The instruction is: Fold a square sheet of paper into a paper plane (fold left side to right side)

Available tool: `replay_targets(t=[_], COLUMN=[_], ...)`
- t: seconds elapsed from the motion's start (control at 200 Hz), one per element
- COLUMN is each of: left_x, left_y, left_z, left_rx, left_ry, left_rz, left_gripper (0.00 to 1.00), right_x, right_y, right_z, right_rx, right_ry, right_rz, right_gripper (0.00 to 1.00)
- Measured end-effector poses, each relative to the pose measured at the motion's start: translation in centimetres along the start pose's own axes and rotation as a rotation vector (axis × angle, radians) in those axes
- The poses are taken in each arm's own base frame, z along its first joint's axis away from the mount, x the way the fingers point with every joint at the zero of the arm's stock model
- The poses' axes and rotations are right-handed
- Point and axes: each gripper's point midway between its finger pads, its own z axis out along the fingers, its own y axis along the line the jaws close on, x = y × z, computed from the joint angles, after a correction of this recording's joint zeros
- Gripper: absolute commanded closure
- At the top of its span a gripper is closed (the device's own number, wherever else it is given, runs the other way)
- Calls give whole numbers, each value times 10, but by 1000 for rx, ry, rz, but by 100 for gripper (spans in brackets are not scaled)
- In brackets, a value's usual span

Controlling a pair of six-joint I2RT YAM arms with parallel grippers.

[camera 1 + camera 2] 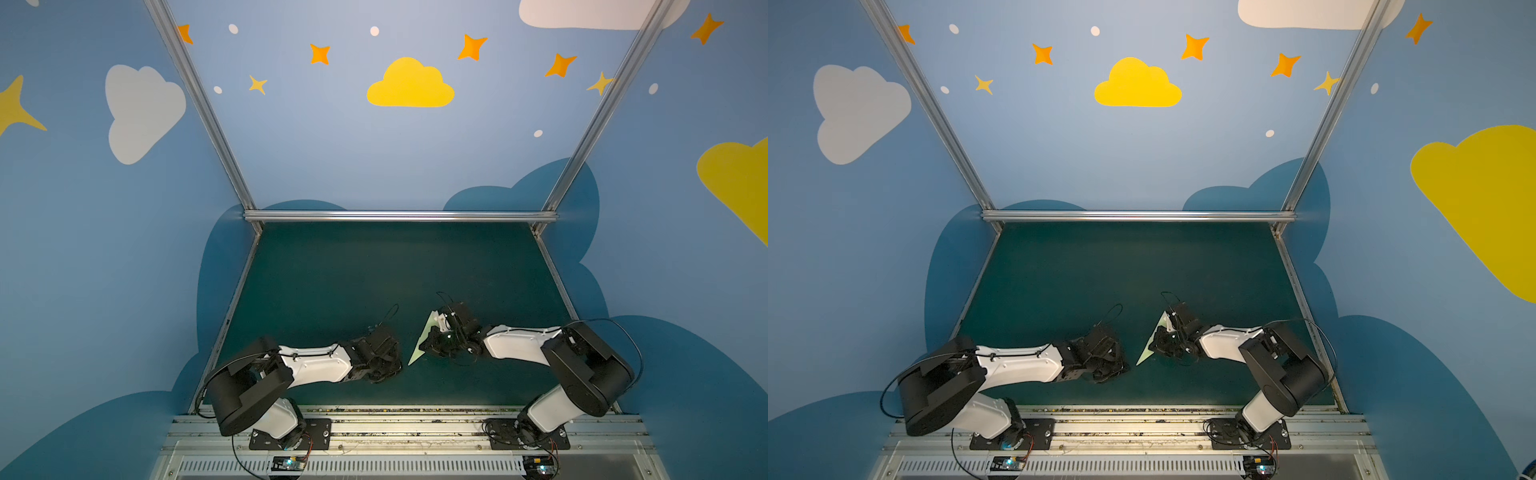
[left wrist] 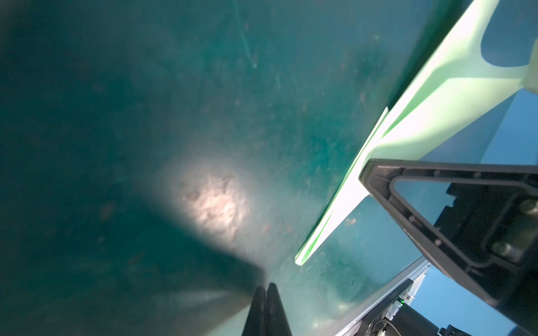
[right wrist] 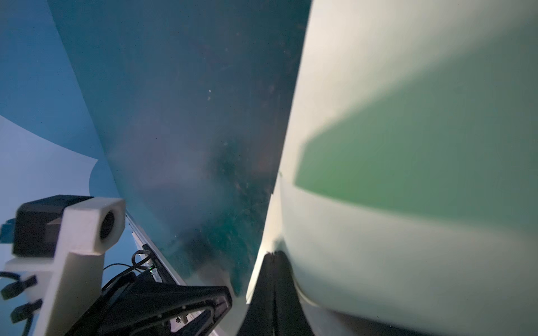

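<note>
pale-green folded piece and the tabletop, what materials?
The paper plane: thin matte paper by the look; sharp creases, layered flaps. The table: dark teal matte sheet, scuffed and speckled; rubber mat or coated board, cannot tell.

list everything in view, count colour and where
paper plane: 1, pale green, pinched in the right tool, tilted up over the mat's middle
table mat: 1, dark green, floor of the cell
frame rails: several, silver, mat's far edge and corners
wall stickers: several clouds and stars, yellow, white, orange, on blue walls
left arm, right arm: 2, white and black, mounted at the near edge
left tool: 1, black, shut, empty
right tool: 1, black, shut on the plane
</note>
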Motion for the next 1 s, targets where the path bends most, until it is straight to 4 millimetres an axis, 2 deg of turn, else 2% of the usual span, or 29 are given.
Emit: replay_targets(t=[0.245, 0.345, 0.446, 0.596, 0.736, 1.001], left_x=[-13, -16, -17, -16, -20, -28], left_y=[-44, -53, -50, -46, -52, -45], left_z=[-3, 10, 26, 39, 40, 40], left_rx=[66, 68, 46, 25, 41, 42], left_ry=[-21, -4, 20, 47, 42, 37], left_rz=[50, 61, 62, 65, 72, 54], left_gripper=[97, 97, 97, 97, 97, 97], right_x=[0, 0, 0, 0, 0, -1], right_y=[0, 0, 0, 0, 0, 1], right_z=[0, 0, 0, 0, 0, -2], right_rx=[-2, -3, -3, -3, -1, 1], right_ry=[-2, -2, -3, -3, -5, -12], right_rz=[0, 3, 6, 10, 11, -11], right_gripper=[100, 100, 100, 100, 100, 100])
